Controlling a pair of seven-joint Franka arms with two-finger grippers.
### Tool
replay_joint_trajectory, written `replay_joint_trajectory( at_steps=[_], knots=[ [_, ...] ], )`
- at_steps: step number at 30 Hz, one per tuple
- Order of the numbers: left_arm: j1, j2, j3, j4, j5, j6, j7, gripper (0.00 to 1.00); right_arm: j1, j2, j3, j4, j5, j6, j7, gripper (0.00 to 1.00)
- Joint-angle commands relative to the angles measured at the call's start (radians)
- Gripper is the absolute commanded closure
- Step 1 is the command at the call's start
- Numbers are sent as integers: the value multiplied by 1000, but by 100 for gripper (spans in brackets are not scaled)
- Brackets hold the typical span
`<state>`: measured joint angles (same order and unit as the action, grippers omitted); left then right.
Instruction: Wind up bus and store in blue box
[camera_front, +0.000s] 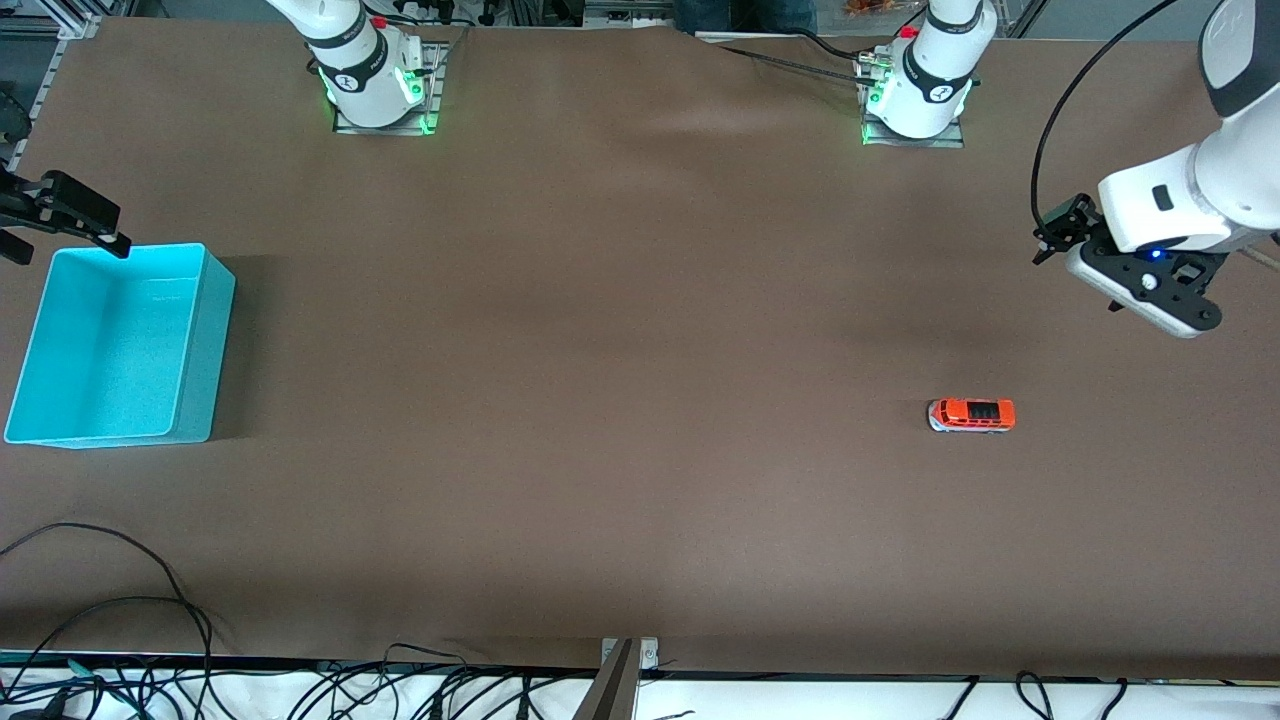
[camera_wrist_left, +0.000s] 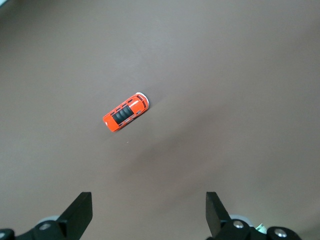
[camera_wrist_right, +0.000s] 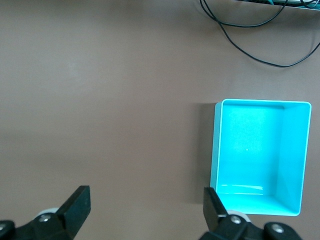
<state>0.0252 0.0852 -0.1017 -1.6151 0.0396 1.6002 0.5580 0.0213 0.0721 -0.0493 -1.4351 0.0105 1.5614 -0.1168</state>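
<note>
Bus (camera_front: 972, 414) on table; blue box (camera_front: 190, 360) apart (both hands gape).

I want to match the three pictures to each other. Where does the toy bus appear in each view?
Front view: the bus stands on the brown table toward the left arm's end.
Left wrist view: the bus lies near the middle, past the open left gripper.
Right wrist view: not in it.
Shared landmark: the brown table.
</note>
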Motion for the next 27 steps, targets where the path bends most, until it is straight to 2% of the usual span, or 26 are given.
replay_joint_trajectory(
  at_steps=[1,13,21,27],
  knots=[
    [12,51,-1,24,22,12,108,0,-4,3,2,13,-15,-4,0,0],
    [67,217,-1,21,22,181,560,0,-3,3,3,13,-15,-7,2,0],
    [67,284,-3,4,91,283,686,0,-4,3,2,13,-15,-12,0,0],
    [68,285,-6,-100,92,409,730,0,-6,3,0,13,-11,-9,3,0]
  ],
)
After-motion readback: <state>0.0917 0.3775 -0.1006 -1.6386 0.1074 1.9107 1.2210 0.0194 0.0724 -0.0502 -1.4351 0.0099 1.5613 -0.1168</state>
